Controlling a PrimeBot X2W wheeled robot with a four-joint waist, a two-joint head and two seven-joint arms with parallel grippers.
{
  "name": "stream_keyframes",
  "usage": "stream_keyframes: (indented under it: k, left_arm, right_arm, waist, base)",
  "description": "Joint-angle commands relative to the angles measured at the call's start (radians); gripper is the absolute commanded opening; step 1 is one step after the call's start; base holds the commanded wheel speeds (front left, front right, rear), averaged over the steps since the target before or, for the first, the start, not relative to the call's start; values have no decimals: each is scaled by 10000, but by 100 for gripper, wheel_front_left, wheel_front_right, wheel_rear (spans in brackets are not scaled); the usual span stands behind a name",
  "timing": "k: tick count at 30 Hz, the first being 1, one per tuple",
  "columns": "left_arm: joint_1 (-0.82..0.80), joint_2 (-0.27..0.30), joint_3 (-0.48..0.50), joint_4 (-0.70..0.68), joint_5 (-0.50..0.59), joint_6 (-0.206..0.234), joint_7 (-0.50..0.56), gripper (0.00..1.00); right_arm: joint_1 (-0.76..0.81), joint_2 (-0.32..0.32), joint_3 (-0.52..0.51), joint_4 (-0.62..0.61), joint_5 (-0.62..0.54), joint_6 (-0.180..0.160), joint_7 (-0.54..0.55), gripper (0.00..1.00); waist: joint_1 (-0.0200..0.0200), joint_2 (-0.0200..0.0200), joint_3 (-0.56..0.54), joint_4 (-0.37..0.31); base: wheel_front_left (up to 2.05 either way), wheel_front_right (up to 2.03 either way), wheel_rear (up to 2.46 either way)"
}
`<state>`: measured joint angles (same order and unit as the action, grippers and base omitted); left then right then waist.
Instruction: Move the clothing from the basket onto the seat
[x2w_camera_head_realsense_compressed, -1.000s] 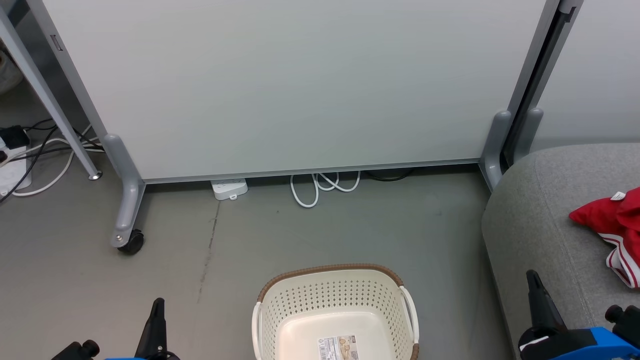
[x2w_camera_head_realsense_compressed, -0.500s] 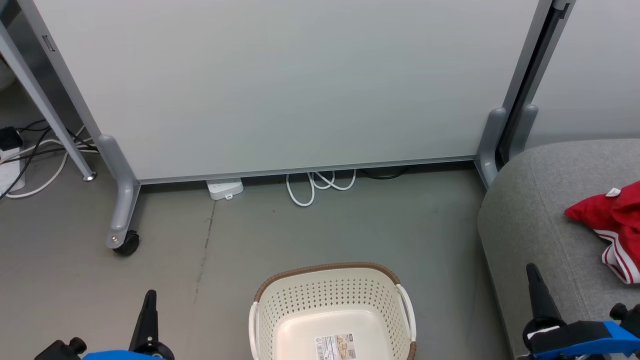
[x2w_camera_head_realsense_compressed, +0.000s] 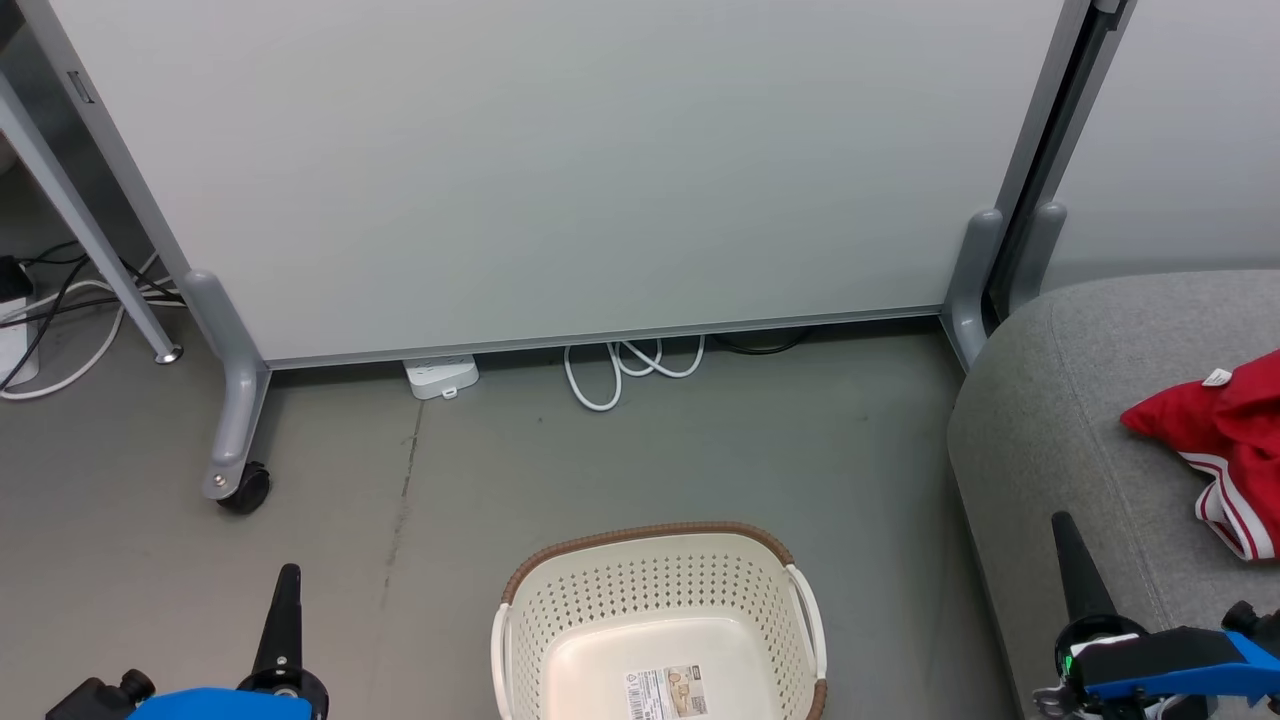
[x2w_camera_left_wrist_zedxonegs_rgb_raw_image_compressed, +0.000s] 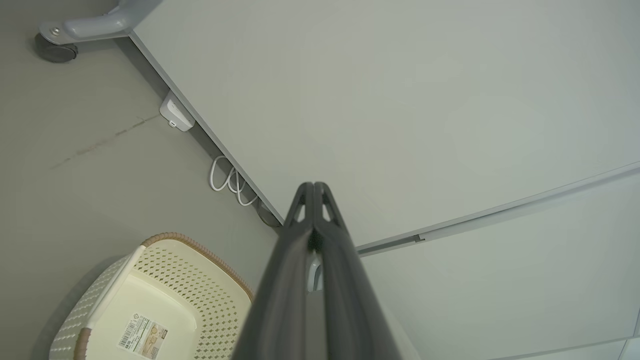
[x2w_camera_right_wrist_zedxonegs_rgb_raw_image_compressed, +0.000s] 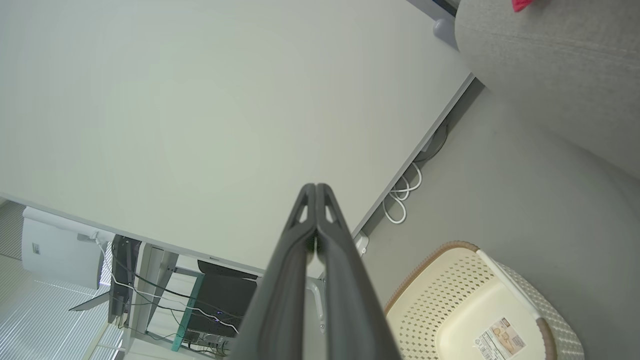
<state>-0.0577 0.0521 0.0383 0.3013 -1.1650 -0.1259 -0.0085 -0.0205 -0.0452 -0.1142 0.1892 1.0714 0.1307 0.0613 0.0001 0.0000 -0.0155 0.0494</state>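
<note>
The cream perforated basket (x2w_camera_head_realsense_compressed: 655, 610) stands on the floor at bottom centre, with nothing in it but the label on its bottom; it also shows as the basket (x2w_camera_left_wrist_zedxonegs_rgb_raw_image_compressed: 150, 300) and the basket (x2w_camera_right_wrist_zedxonegs_rgb_raw_image_compressed: 480, 305) in the wrist views. Red clothing (x2w_camera_head_realsense_compressed: 1215, 440) with white stripes lies on the grey seat (x2w_camera_head_realsense_compressed: 1060, 450) at the right edge. A sliver of red clothing (x2w_camera_right_wrist_zedxonegs_rgb_raw_image_compressed: 522, 5) tops the seat (x2w_camera_right_wrist_zedxonegs_rgb_raw_image_compressed: 550, 75) in the right wrist view. My left gripper (x2w_camera_head_realsense_compressed: 285, 590) (x2w_camera_left_wrist_zedxonegs_rgb_raw_image_compressed: 313, 187) is shut on nothing, left of the basket. My right gripper (x2w_camera_head_realsense_compressed: 1065, 535) (x2w_camera_right_wrist_zedxonegs_rgb_raw_image_compressed: 316, 189) is shut on nothing, over the seat's front.
A pale wheeled partition panel (x2w_camera_head_realsense_compressed: 560, 170) stands behind the basket, its castor foot (x2w_camera_head_realsense_compressed: 240, 485) at the left. A white power strip (x2w_camera_head_realsense_compressed: 440, 375) and looped white cable (x2w_camera_head_realsense_compressed: 625, 365) lie under it. More cables (x2w_camera_head_realsense_compressed: 60, 310) trail at the far left.
The whole head view has shifted slightly, so the camera moved. Both grippers stay shut low at the sides; basket and clothing lie as before.
</note>
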Motion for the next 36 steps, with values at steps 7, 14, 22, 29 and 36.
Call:
stream_keyframes:
  k: [7,14,22,29,36]
  left_arm:
    - [-299,36,183,-194,-773,-51,239,0]
    - [-361,29,291,-265,-1385,-55,406,0]
    - [-400,22,403,-335,-2035,-61,590,0]
    - [-437,16,480,-392,-2577,-65,730,0]
    - [-480,11,565,-439,-3088,-69,872,0]
  right_arm:
    - [-296,-53,1,49,949,2,91,0]
    - [-413,-57,0,130,1695,2,175,0]
    - [-525,-60,0,228,2484,1,247,0]
    - [-639,-62,0,306,3135,1,318,0]
    - [-715,-65,0,375,3749,1,378,0]
  waist:
    - [-1,0,23,-61]
    - [-1,0,46,-121]
    - [-1,0,71,-189]
    - [-1,0,93,-248]
    - [-1,0,116,-307]
  base:
    - [0,0,0]
    - [0,0,0]
    - [0,0,0]
    - [0,0,0]
    - [0,0,0]
